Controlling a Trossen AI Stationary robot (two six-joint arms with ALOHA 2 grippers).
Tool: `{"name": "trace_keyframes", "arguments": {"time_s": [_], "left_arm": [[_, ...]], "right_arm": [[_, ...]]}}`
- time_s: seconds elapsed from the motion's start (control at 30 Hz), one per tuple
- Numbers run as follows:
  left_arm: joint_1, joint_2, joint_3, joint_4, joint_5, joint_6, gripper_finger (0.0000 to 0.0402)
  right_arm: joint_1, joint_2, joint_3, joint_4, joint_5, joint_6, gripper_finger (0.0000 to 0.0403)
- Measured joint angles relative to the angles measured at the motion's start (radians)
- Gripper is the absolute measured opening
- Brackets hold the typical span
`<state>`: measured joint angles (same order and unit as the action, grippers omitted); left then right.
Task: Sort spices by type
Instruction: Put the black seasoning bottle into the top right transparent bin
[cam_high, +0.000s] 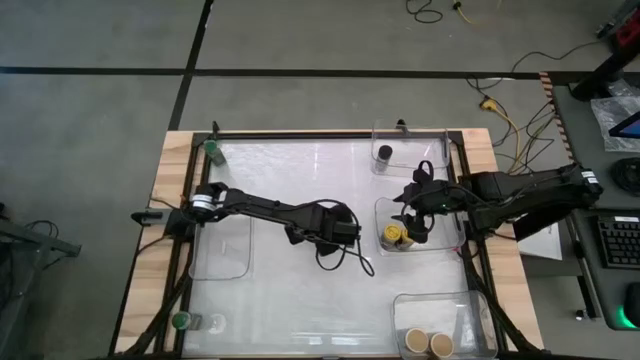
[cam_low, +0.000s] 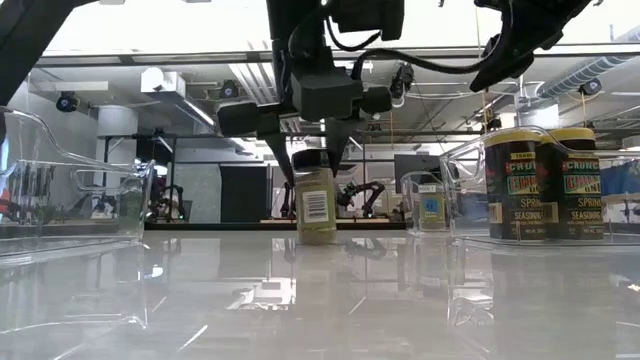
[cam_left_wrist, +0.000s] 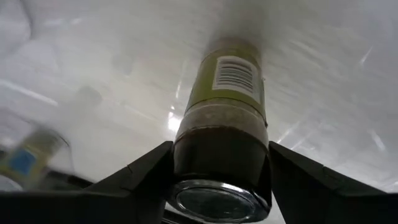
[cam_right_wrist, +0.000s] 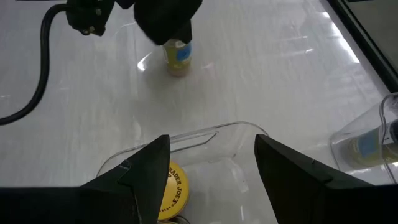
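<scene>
Two parted claw (cam_low: 312, 140) fingers astride the upright jar (cam_low: 317, 195), clear bins (cam_low: 75, 190) either side

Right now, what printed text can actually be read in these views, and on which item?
"CRUNCH", "SPRING", "SEASONING": on the two yellow-lidded jars in the clear bin, low view.
Barcode digits on the jar between the left gripper's fingers: unreadable.
Blue-labelled jar: too small.

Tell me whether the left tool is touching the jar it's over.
Cannot tell. In the left wrist view the left tool flanks the black-lidded jar closely; neither that view nor the low view shows clear contact or a gap.
</scene>
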<state>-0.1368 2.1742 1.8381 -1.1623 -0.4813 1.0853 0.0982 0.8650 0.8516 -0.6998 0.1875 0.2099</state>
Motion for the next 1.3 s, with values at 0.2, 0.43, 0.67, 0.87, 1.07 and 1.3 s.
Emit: {"name": "trace_keyframes", "arguments": {"time_s": [0.2, 0.43, 0.67, 0.87, 1.07, 1.3], "left_arm": [[0.000, 0.000, 0.011, 0.001, 0.001, -0.205, 0.0231], [-0.001, 0.000, 0.039, 0.002, 0.037, -0.268, 0.0231], [-0.001, 0.000, 0.084, 0.001, 0.047, -0.347, 0.0231], [0.010, -0.002, 0.101, 0.000, 0.048, -0.365, 0.0231], [0.012, -0.002, 0.098, 0.006, 0.048, -0.366, 0.0231], [0.013, -0.002, 0.098, 0.009, 0.054, -0.366, 0.0231]], "right_arm": [[0.000, 0.000, 0.000, 0.001, 0.000, -0.002, 0.0224], [0.000, 0.000, 0.000, 0.001, 0.000, -0.001, 0.0224], [0.000, 0.000, 0.000, 0.001, 0.000, -0.001, 0.0224], [0.000, 0.000, 0.000, 0.001, -0.001, -0.001, 0.0224], [0.000, 0.000, -0.001, 0.001, -0.001, -0.001, 0.0224], [0.000, 0.000, -0.001, 0.001, -0.001, -0.001, 0.0224]]}}
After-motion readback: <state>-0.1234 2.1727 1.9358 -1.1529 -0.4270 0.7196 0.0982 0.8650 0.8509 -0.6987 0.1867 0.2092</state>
